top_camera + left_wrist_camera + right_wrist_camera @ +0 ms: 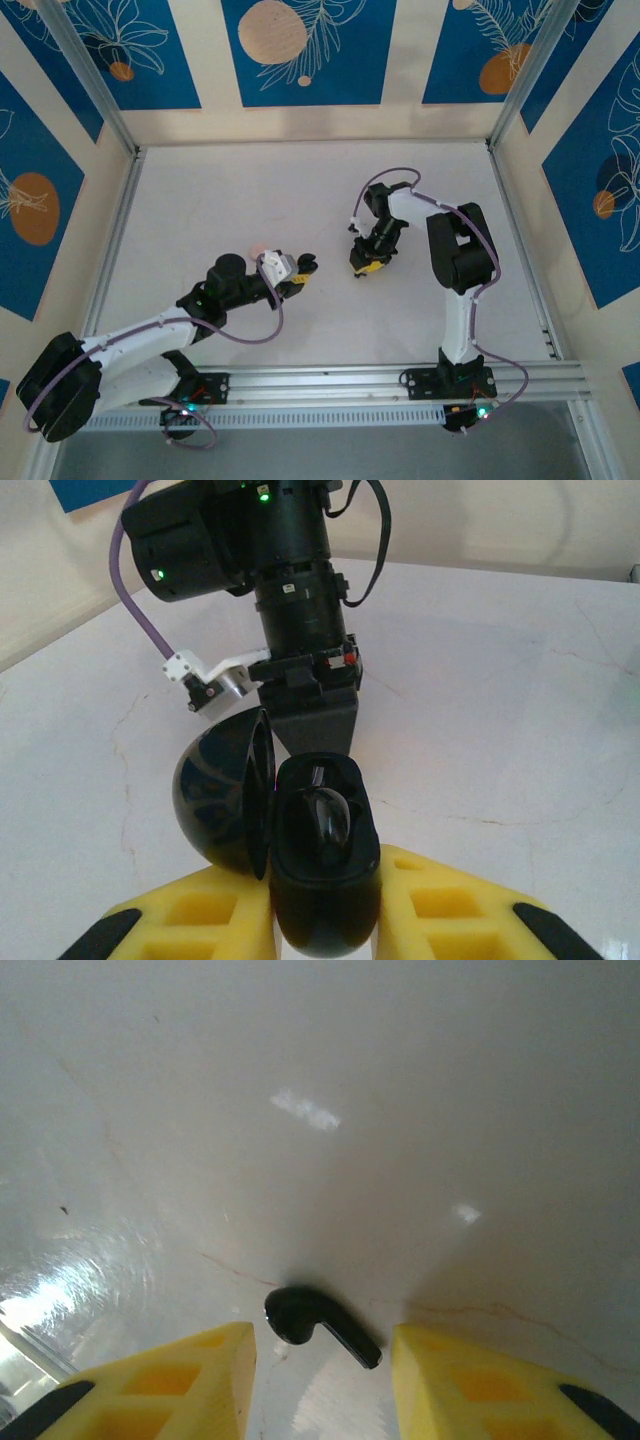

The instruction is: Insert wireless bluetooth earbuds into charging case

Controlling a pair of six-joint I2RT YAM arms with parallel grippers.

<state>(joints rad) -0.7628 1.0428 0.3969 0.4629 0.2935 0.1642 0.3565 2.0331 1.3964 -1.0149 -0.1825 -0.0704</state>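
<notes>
The left claw (pixel 325 925) is closed on the black charging case (pixel 325 855), clamping its lower body between the yellow fingers (pixel 190 920). The case lid (pixel 215 800) stands hinged open to the left. The right claw (pixel 320 1380) is open and straddles a black earbud (pixel 318 1326), which lies untouched on the white surface (pixel 400 1110).

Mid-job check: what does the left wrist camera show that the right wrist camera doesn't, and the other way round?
Left wrist: an open black case clamped in the left jaws, its lid swung to the left, with the right arm beyond it. Right wrist: a black earbud lying loose on the table between the open right jaws, untouched. Both: yellow jaws at the bottom edge and the pale table.
</notes>
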